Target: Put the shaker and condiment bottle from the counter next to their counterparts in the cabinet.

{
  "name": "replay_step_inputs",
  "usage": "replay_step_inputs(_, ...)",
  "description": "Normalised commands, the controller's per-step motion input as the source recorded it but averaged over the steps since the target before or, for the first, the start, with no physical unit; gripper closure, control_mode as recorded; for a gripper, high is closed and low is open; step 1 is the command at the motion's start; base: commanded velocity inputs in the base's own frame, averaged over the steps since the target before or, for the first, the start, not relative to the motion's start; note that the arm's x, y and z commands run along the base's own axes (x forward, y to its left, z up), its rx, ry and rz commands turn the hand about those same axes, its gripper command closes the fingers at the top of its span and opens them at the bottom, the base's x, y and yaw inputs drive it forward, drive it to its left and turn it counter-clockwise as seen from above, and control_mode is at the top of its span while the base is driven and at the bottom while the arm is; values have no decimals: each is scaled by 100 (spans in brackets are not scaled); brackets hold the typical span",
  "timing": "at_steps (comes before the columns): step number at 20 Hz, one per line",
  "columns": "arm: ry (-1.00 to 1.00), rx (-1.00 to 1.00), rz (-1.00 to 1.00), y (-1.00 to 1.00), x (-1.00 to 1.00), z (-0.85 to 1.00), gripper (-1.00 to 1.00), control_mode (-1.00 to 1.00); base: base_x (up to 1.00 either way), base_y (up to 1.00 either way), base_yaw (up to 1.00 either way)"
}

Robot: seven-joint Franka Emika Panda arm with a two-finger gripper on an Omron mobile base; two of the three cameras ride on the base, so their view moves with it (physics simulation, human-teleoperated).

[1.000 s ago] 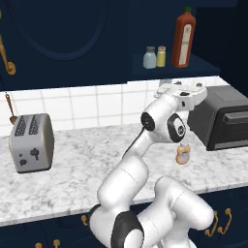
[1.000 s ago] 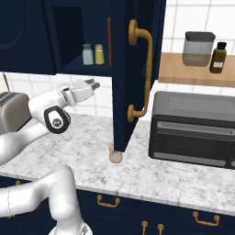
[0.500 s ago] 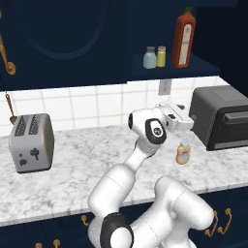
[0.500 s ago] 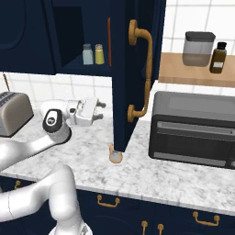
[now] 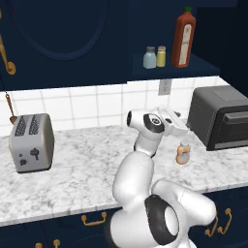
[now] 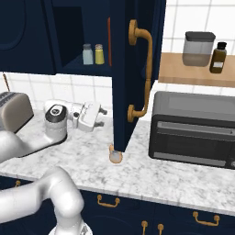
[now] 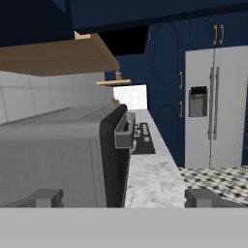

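Shaker [image 5: 149, 57] already shelved beside yellow counterpart [image 5: 161, 56]. Gripper [image 7: 124, 197], lowered from cabinet [image 6: 121, 55] height, jaws spread, empty; condiment bottle [image 5: 183, 153] below cabinet, next.

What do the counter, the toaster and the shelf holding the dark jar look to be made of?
Counter: looks like polished marble or an imitation, white with grey veining. Toaster: probably brushed metal, plain grey body with soft shading and dark slots on top. Shelf: likely unfinished or matt wood, flat tan colour with no gloss; grain is too faint to confirm.
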Motion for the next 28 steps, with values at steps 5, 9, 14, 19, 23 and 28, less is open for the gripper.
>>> replay_step_inputs(5,-17,2,0,0,-14,-97,-100,-100,0,0,0)
replay_step_inputs(9,-5,12,0,-13,0,-74,-100,-100,0,0,0)
replay_step_inputs(14,0,15,0,-21,0,-37,-100,-100,0,0,0)
replay_step_inputs(19,0,13,0,-14,25,-11,-100,-100,0,0,0)
replay_step_inputs(23,0,11,0,0,47,-9,-100,-100,0,0,0)
replay_step_inputs(28,0,1,0,0,22,-18,-100,-100,0,0,0)
